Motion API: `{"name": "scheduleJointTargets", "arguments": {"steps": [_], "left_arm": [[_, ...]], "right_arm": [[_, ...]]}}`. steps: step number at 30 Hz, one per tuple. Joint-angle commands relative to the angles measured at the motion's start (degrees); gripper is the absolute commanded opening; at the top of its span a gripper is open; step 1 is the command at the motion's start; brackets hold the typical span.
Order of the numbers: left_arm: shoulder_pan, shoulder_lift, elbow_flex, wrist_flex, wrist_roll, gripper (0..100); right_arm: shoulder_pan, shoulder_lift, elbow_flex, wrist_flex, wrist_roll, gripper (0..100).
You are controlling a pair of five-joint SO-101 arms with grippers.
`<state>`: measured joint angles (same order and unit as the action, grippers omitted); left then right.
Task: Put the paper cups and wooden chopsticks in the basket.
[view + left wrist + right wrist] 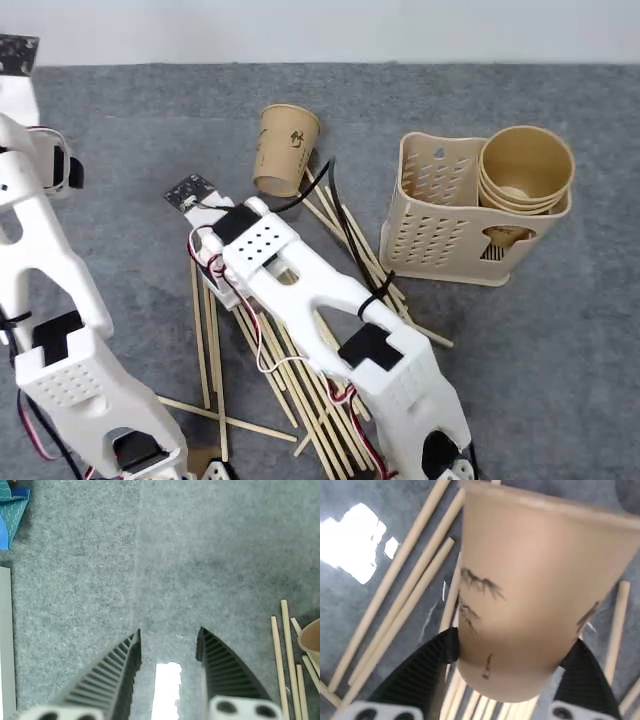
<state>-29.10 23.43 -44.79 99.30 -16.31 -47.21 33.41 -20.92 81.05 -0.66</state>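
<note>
A tan paper cup lies tilted on the grey mat, left of the beige basket. My right gripper is closing on this paper cup, one finger on each side of its base. The right arm stretches over a scatter of wooden chopsticks. Several more cups are stacked in the basket's right compartment. My left gripper hangs open over bare mat, with chopstick ends and a cup edge off to its side.
The left arm stands along the left edge of the table. More chopsticks lie between the right arm and the basket. A blue and teal item sits on the mat. Open mat lies behind the basket.
</note>
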Motion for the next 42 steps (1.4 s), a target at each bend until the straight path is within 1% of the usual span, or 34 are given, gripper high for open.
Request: {"name": "scheduleJointTargets", "arguments": {"steps": [1,6,13,16,20,23,28,34,38,42], "left_arm": [[-0.4,-3.8,-0.3,-1.0,0.4,18],[-0.4,-3.8,-0.4,-1.0,0.4,18],[-0.4,-3.8,-0.4,-1.0,0.4,18],[-0.4,-3.8,-0.4,-1.0,0.4,18],[-0.4,-3.8,-0.4,-1.0,0.4,18],[-0.4,-3.8,-0.3,-1.0,0.4,18],[-0.4,-3.8,-0.3,-1.0,0.4,18],[-0.3,-3.8,-0.3,-1.0,0.4,18],[-0.3,-3.8,-0.3,-1.0,0.4,18],[-0.3,-3.8,-0.3,-1.0,0.4,18]], "right_arm": [[1.4,-4.3,-1.8,4.9,2.4,19.5],[2.9,-11.6,-2.5,9.0,4.4,19.4],[6.9,-25.8,-2.6,14.4,4.5,19.4],[9.1,-34.1,-2.6,16.2,7.7,19.1],[13.5,-45.3,-2.6,17.0,11.9,19.1],[19.0,-52.5,-2.6,16.1,14.2,19.1],[31.3,-59.3,-2.3,11.8,18.5,19.0],[44.6,-60.1,-0.4,6.4,20.8,19.3],[50.3,-61.7,10.0,-2.1,20.8,19.5],[54.8,-67.1,25.9,-15.7,20.9,19.5]]}}
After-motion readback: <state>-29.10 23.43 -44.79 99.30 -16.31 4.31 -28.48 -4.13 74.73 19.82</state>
